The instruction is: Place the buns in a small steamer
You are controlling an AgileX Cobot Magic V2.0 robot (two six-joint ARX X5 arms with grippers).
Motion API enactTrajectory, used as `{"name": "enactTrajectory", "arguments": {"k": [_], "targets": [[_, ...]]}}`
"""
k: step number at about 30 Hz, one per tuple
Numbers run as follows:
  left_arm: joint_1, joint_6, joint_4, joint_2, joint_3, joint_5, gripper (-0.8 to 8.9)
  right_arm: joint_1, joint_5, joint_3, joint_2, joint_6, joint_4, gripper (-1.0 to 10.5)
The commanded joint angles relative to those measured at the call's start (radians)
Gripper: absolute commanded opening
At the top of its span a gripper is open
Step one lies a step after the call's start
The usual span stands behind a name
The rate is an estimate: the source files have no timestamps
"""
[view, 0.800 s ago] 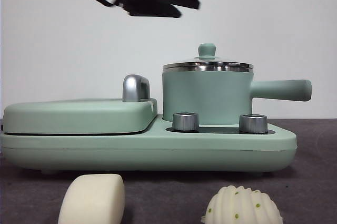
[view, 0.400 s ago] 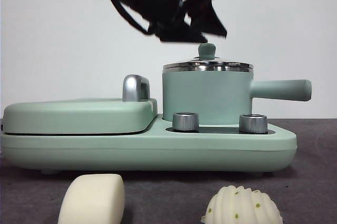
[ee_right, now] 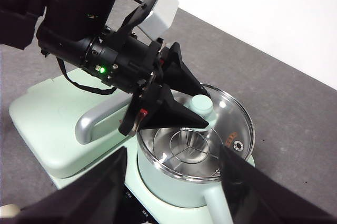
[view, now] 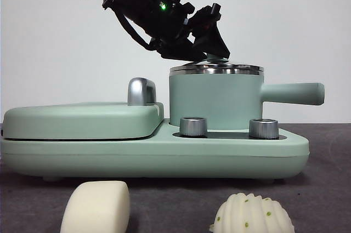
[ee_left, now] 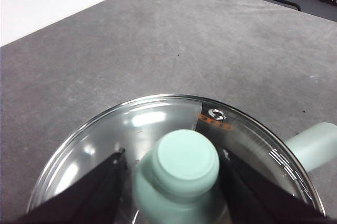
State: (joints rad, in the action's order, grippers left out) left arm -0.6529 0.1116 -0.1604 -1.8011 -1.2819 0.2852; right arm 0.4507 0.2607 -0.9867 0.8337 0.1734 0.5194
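The small steamer stands on the right half of the mint-green cooker, its glass lid on. My left gripper has come down from the upper left onto the lid. It is open, with one jaw on each side of the green knob and small gaps showing. Both buns lie on the table in front of the cooker: the smooth cream one at the left and the ribbed, green-dotted one at the right. High above the steamer, my right gripper hangs open and holds nothing.
The flat hinged griddle with a steel handle fills the cooker's left half. Two steel dials sit in front of the pot. The steamer's long handle sticks out to the right. Grey table surface lies all around.
The left arm has come down and to the right, from high above the griddle to the lid, so its jaws now flank the knob. The buns and the steamer have not moved.
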Motion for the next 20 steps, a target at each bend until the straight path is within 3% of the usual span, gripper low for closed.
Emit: {"name": "enactTrajectory", "arguments": {"k": [1,5,16,20], "targets": [[-0.008,0.008,-0.011,-0.018,-0.022,-0.004,1.19,0.005,0.000,-0.018,0.008,-0.017,-0.009,2.8],[-0.008,0.008,-0.012,-0.018,-0.022,-0.004,0.20,0.005,0.000,-0.018,0.008,-0.017,-0.009,2.8],[-0.009,0.007,-0.004,0.046,-0.060,-0.004,0.16,0.005,0.000,-0.018,0.008,-0.017,-0.009,2.8],[-0.006,0.007,0.079,0.110,-0.095,-0.004,0.16,0.005,0.000,-0.018,0.008,-0.017,-0.009,2.8]]}}
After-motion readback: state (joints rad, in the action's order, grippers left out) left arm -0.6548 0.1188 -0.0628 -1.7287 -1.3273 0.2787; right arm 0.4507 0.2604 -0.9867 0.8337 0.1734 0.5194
